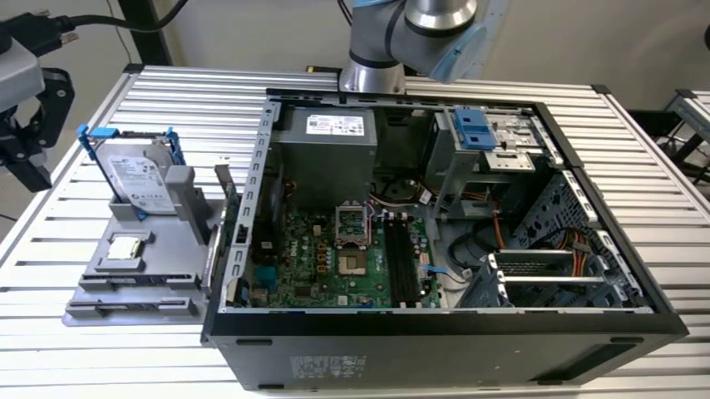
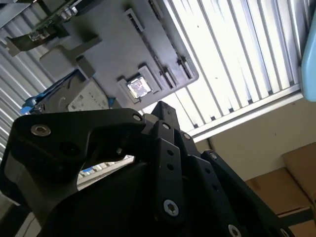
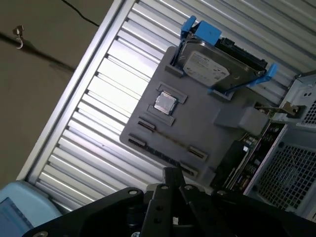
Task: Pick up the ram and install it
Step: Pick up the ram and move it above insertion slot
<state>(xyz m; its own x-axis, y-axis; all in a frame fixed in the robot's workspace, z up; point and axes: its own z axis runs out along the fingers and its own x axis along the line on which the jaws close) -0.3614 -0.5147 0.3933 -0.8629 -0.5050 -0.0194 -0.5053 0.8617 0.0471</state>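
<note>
Robotics lab, slatted aluminium workbench [image 1: 166, 91], open computer case [image 1: 444, 324], grey parts fixture [image 1: 139, 287]

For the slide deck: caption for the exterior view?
Open computer case on a slatted table, grey tray beside it holding hard drive and processor.

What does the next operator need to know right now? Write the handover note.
The claw is at the exterior view's left edge, beside the gray parts holder and apart from it. It is shut. Nothing is seen in it.
The ram is not clearly identifiable. A dark circuit board stands on edge between the holder and the open computer case. It may be the ram, but that is uncertain.
The holder also carries the hard drive and the processor chip.
Done: nothing visible. The motherboard's memory slots look empty.
Left: the ram is neither picked up nor installed.
</note>
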